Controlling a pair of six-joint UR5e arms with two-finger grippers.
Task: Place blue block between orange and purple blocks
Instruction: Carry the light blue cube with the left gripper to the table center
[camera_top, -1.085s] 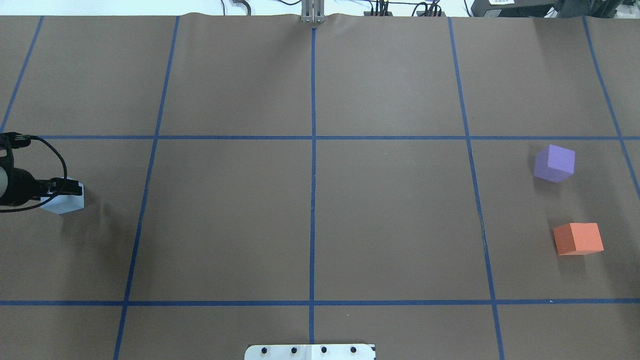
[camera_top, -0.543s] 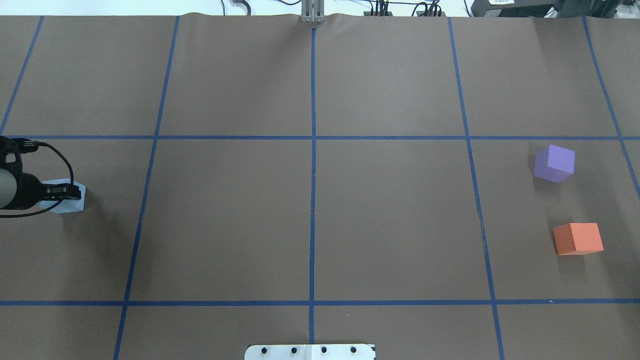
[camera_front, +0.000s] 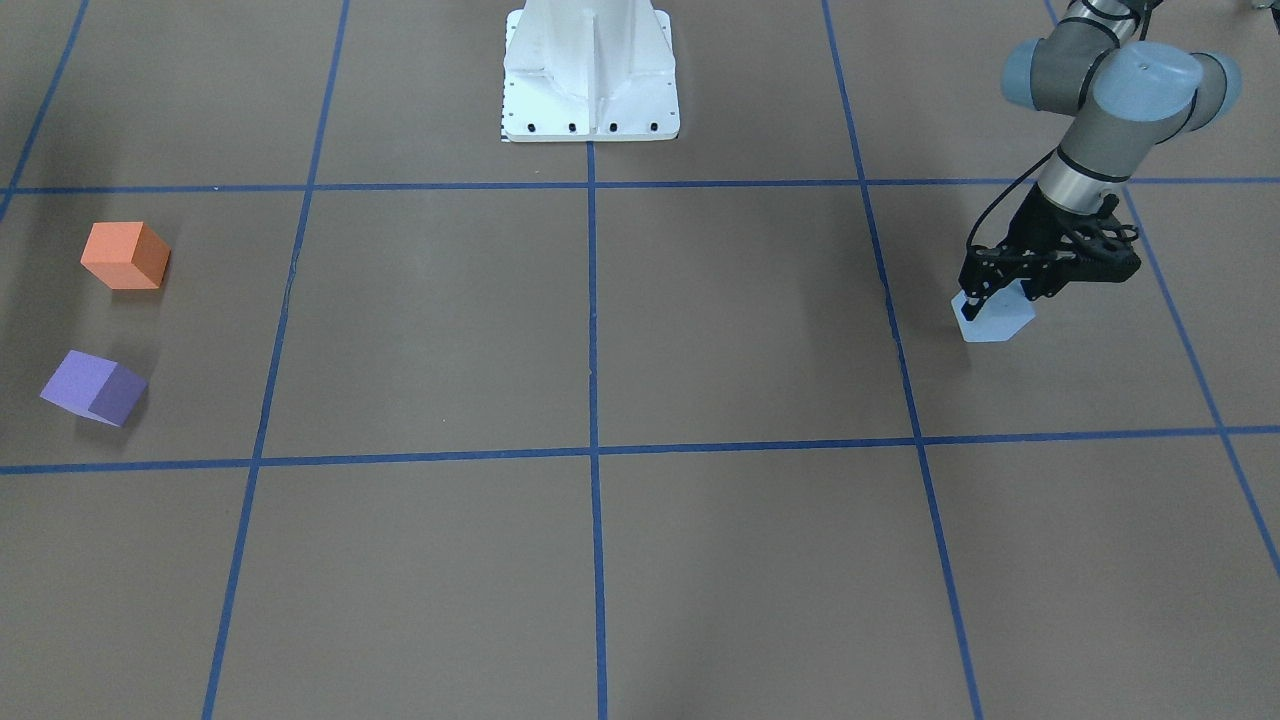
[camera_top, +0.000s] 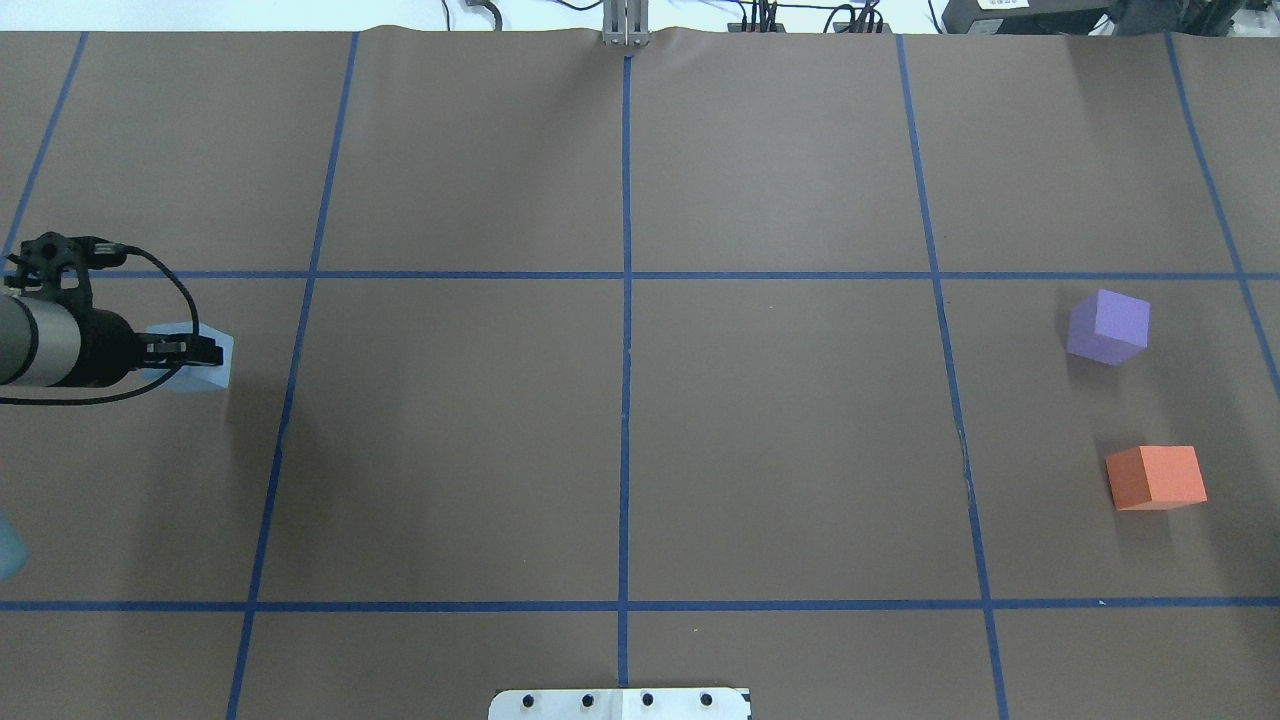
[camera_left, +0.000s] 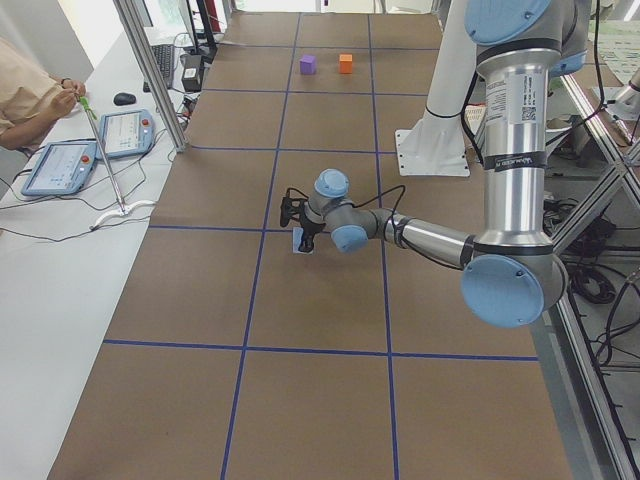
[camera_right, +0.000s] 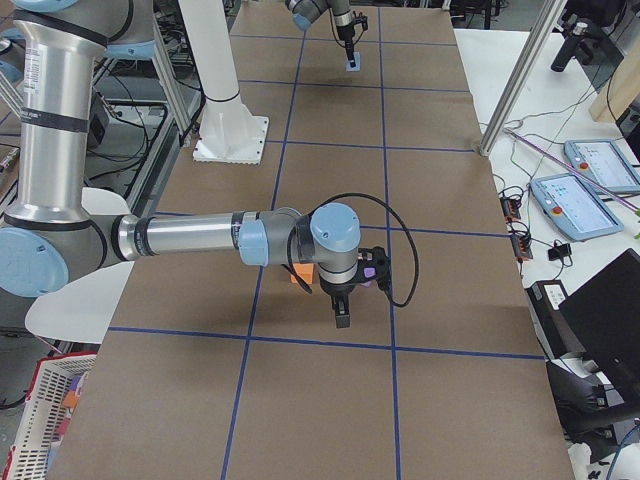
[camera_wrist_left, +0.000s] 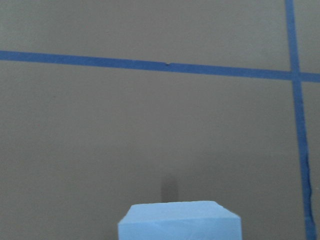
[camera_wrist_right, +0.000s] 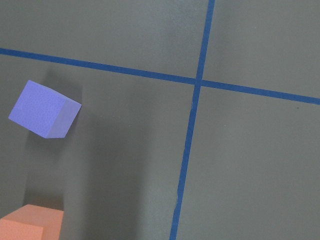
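Jaws of the left gripper clamp a pale blue foam cube in the front-facing view, well apart from an orange foam cube and a purple foam cube, which sit near each other without touching. Overhead, the blue cube is near the left edge. In the right-side view, the right gripper hangs beside the orange and purple cubes; I cannot tell its opening.

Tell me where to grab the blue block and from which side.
Take the blue block across two opposite flat side faces, coming straight down from above: it is a cube, nothing crowds it. The left end effector grips it this way.
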